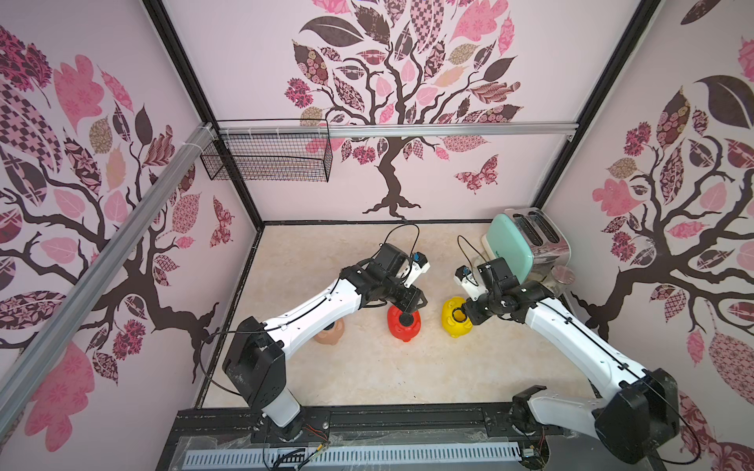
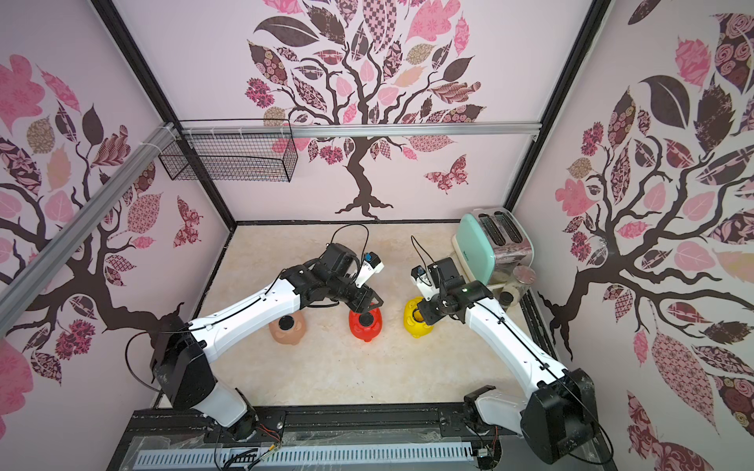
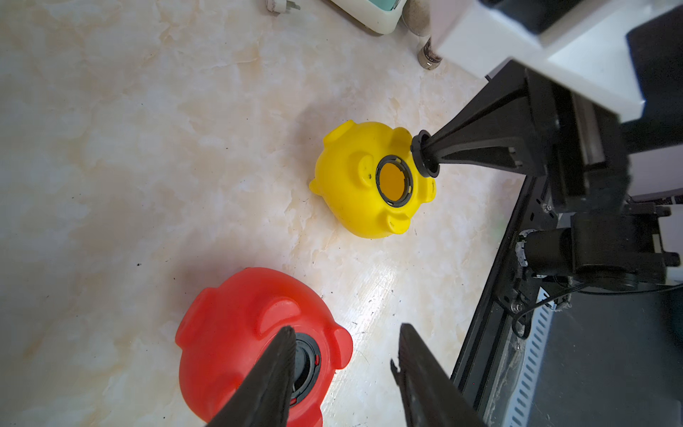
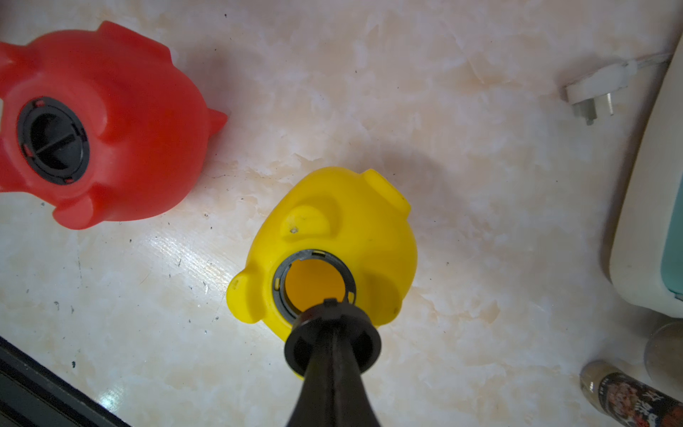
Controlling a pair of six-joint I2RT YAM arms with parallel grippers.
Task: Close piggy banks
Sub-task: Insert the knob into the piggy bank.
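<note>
Both top views show three piggy banks in a row on the marbled table (image 1: 367, 379), bellies up so the holes face the arms. Leftmost, the peach-pink piggy bank (image 2: 287, 328) lies partly under the left arm, a dark plug (image 2: 287, 322) seated in its belly. Next, the red piggy bank (image 1: 404, 326) also carries a seated plug (image 4: 51, 142). The left gripper (image 3: 343, 373) hangs over it, jaws partly apart and empty, one finger (image 3: 273, 369) over that plug and the other clear of the pig, perhaps to press or check it. Further right, the yellow piggy bank (image 4: 343, 229) lies with its belly hole (image 4: 314, 284) uncovered. The right gripper (image 4: 332, 332) is clamped on a black plug (image 4: 301, 344), held tilted at the hole's rim, probably so its tabs meet the ring's notches. Two banks look closed; one remains. Far right stands a mint-green toaster (image 1: 518, 244) with no legible brand. The label on a spice jar (image 4: 628, 395) beside it is printed, but too blurred to read.
</note>
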